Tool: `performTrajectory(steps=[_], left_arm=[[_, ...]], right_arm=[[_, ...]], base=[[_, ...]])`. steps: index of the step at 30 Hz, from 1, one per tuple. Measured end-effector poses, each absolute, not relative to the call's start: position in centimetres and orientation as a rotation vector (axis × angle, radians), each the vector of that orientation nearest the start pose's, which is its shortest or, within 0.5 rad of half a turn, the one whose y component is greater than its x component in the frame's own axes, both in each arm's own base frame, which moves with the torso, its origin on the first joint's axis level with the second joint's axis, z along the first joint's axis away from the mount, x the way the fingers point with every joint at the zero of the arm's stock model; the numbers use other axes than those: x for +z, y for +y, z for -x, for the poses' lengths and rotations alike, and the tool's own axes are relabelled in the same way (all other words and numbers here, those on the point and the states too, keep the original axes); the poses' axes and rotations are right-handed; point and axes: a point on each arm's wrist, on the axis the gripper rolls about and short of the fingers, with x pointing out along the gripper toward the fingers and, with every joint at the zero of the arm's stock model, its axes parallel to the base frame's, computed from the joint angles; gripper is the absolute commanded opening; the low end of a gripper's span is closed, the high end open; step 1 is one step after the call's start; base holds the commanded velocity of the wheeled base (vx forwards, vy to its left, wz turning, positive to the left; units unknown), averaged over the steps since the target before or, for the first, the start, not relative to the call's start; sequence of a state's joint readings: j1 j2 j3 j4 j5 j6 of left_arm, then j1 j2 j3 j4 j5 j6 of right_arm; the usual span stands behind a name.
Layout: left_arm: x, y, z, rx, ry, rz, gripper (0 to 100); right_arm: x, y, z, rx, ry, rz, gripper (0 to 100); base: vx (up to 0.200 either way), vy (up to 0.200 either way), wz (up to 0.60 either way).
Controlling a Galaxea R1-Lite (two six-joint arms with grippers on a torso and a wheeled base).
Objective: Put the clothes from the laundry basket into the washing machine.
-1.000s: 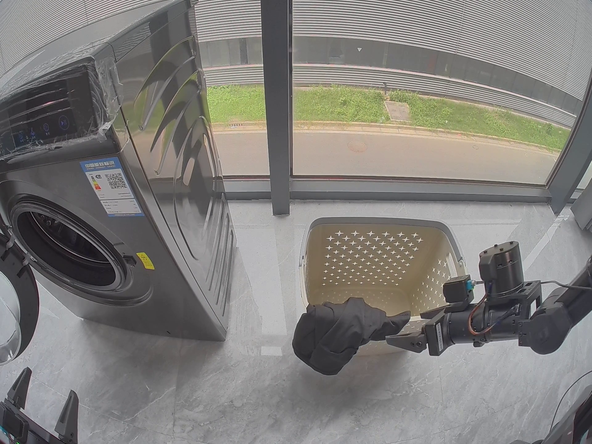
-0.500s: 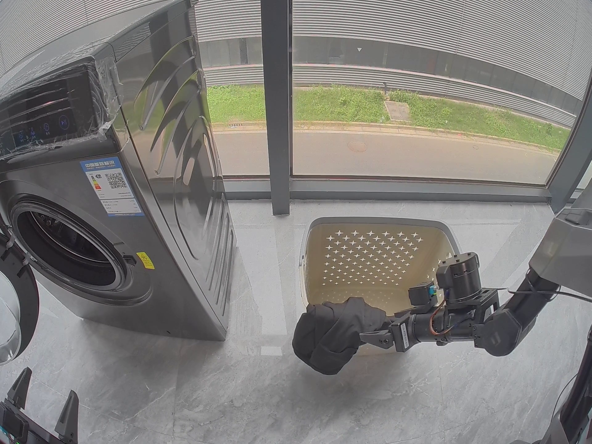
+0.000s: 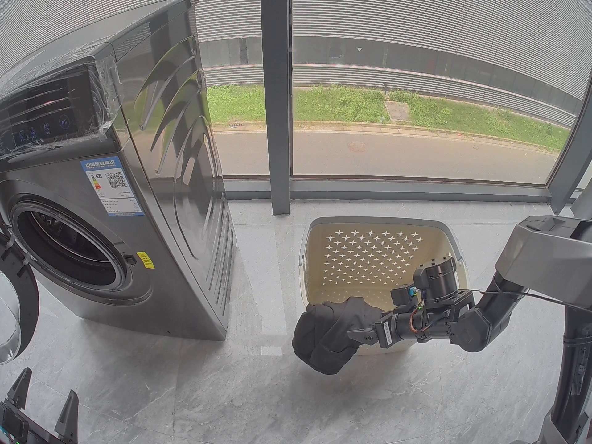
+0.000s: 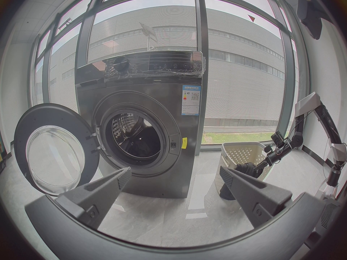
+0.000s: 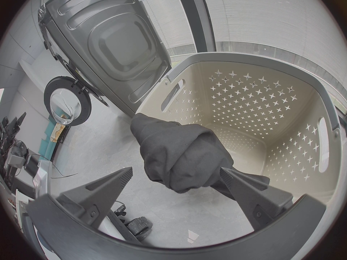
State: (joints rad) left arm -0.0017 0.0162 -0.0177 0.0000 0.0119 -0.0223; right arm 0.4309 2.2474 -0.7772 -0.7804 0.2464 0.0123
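A black garment [image 3: 327, 334] hangs over the near rim of the cream laundry basket [image 3: 376, 222] on the floor. My right gripper [image 3: 357, 335] is open at the garment's right side, level with the rim. In the right wrist view the bunched garment [image 5: 180, 152] sits between the spread fingers of the right gripper [image 5: 176, 172]. The grey washing machine [image 3: 123, 155] stands to the left with its drum opening [image 3: 68, 251] uncovered and its round door [image 4: 54, 152] swung aside. My left gripper [image 3: 44, 396] is low at the near left, open and holding nothing.
Glass window wall with a dark pillar [image 3: 275, 94] runs behind the basket. Bare marble floor [image 3: 259, 390] lies between the machine and the basket. The inside of the basket [image 5: 253, 120] shows no other clothes.
My right arm has swung left across the basket's near side, bringing the open gripper up against the black garment. The garment, the basket and the left gripper have stayed put.
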Motion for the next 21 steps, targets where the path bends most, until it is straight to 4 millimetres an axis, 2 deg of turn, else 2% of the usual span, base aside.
performTrajectory(steps=[10, 11, 21], left_arm=[[8.1, 0.0, 2.3, 0.010, -0.002, 0.024, 100], [8.1, 0.0, 2.3, 0.010, -0.002, 0.024, 100], [8.1, 0.0, 2.3, 0.010, -0.002, 0.024, 100]], right_arm=[[-0.8, 16.3, -34.0, 0.642, 0.684, 0.055, 100], [-0.8, 16.3, -34.1, 0.642, 0.677, 0.054, 0], [-1.3, 16.4, -34.3, 0.634, 0.657, 0.056, 0]], base=[[0.000, 0.000, 0.00], [0.000, 0.000, 0.00], [0.000, 0.000, 0.00]])
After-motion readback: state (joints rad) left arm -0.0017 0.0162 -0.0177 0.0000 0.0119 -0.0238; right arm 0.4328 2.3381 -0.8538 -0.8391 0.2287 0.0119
